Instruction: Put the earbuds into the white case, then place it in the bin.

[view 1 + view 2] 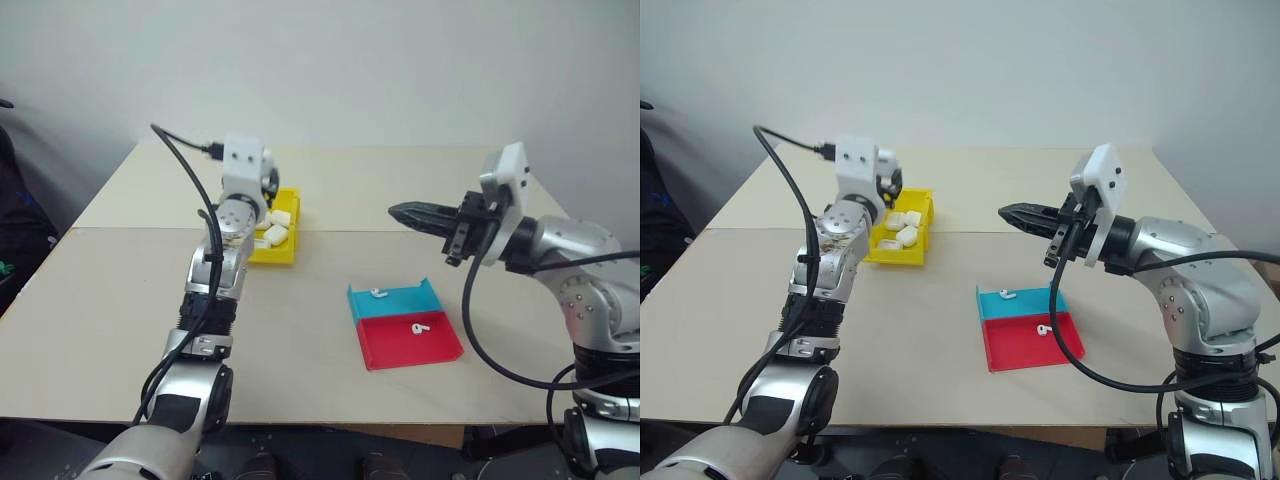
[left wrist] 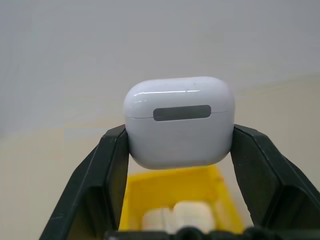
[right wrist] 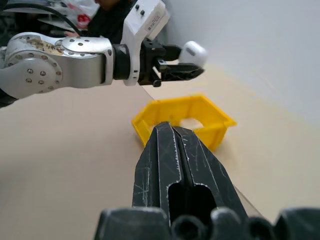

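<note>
No text, label, brand, number or sign could be read on anything in the pictures. The white case (image 2: 179, 122) carried only a blank grey oblong patch on its front, with no lettering on it.

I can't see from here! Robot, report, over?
Left gripper shut on white case, above yellow bin. Right gripper shut, empty. Two earbuds in tray. Nothing blocking.
</note>
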